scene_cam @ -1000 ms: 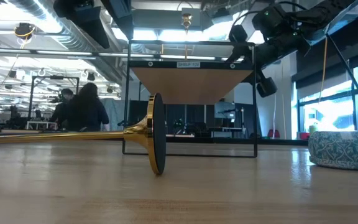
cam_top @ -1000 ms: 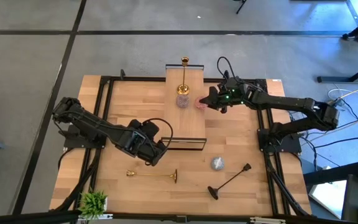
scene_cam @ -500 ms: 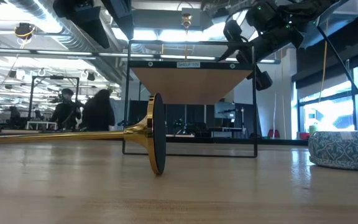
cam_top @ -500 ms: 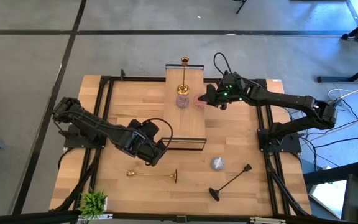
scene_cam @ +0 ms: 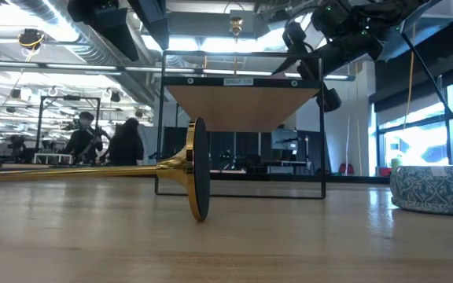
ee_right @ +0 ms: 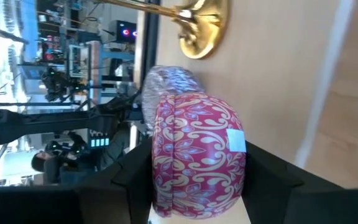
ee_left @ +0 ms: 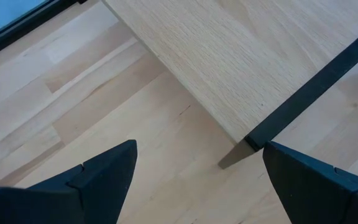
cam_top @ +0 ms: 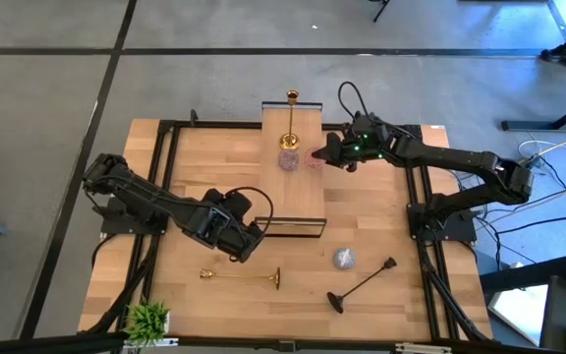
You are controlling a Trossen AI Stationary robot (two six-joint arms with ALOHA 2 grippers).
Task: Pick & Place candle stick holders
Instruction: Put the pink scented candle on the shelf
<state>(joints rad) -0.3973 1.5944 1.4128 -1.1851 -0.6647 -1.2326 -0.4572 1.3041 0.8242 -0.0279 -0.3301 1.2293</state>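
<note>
On the table's left front corner stands a plant (cam_top: 147, 320), no part of the task. The left gripper (cam_top: 254, 246) waits with its fingers spread wide and empty, beside the shelf's (cam_top: 308, 187) front edge. In front of it a gold holder (cam_top: 242, 275) lies on its side, not yet placed. On the shelf a second gold holder (cam_top: 291, 120) stands upright, with a purplish cup (cam_top: 288, 158) at its foot. The right gripper (cam_top: 320, 157) has its fingers either side of the pink cup (ee_right: 197, 158) on the shelf, apparently setting it down. A blue cup (cam_top: 344, 259) and a black holder (cam_top: 364, 285) remain on the table. Nothing seems to block them.
</note>
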